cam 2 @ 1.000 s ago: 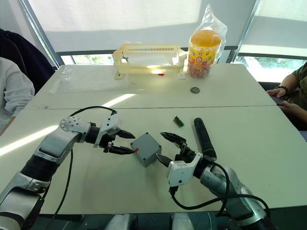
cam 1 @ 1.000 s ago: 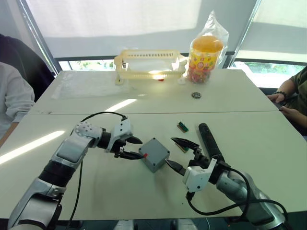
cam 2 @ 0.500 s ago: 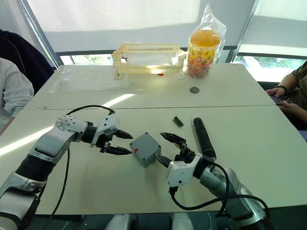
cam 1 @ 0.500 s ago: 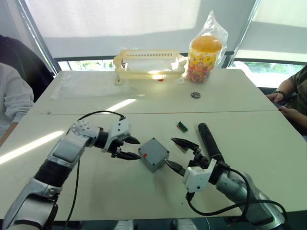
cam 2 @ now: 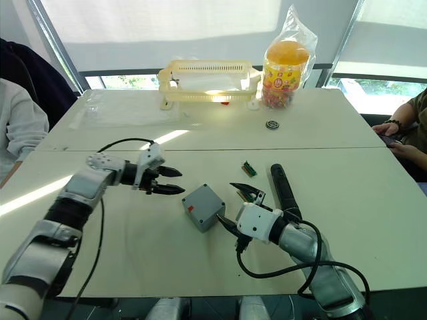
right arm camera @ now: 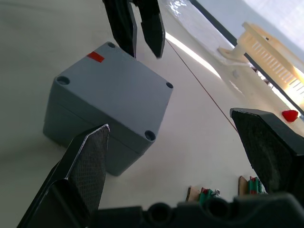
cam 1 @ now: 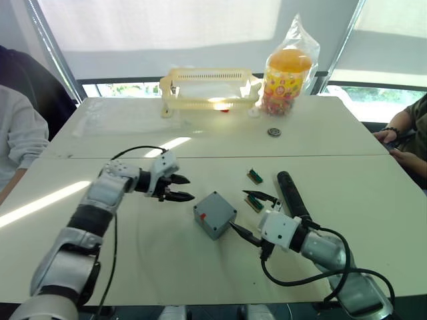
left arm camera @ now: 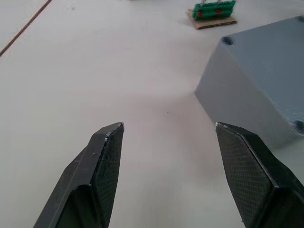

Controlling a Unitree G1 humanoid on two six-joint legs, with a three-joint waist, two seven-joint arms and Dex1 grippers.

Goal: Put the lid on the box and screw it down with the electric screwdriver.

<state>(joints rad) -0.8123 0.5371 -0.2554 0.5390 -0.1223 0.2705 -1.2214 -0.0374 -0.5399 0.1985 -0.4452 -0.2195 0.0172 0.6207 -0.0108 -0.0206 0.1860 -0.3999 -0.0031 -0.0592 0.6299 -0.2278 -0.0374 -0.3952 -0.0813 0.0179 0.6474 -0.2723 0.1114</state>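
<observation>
Landmark: grey box [cam 1: 214, 215], sitting on the near white table [cam 1: 153, 260] with the lid [right arm camera: 114, 81] already on top, red mark on the lid's upper face, screw holes visible at the corners.

Right gripper [cam 1: 252, 216]: nearest the camera, just on the right of the box. Fingers spread wide, holding nothing. Lower fingertip lies close against the box's near right side; in the right wrist view it shows against the upper part of the box wall, contact not certain. Upper finger is up and clear of the box, over a small green-brown piece [cam 1: 254, 202].

Left gripper [cam 1: 180, 188]: beyond and left of the box, apart from it. Fingers parted moderately, empty, tips pointing toward the box. The left wrist view shows bare table between both fingertips [left arm camera: 108, 142], with the box corner just ahead of them.

Electric screwdriver [cam 1: 290, 193]: black, lying flat on the table right of the box, just beyond the right gripper, ungripped.

Second green-brown piece [cam 1: 253, 176]: beyond the box, right of it, near the screwdriver's far end.

Far beyond the box, on the second table: small round dark object [cam 1: 273, 132], yellow slotted basket [cam 1: 208, 88], bagged orange-lidded jar [cam 1: 286, 73].
</observation>
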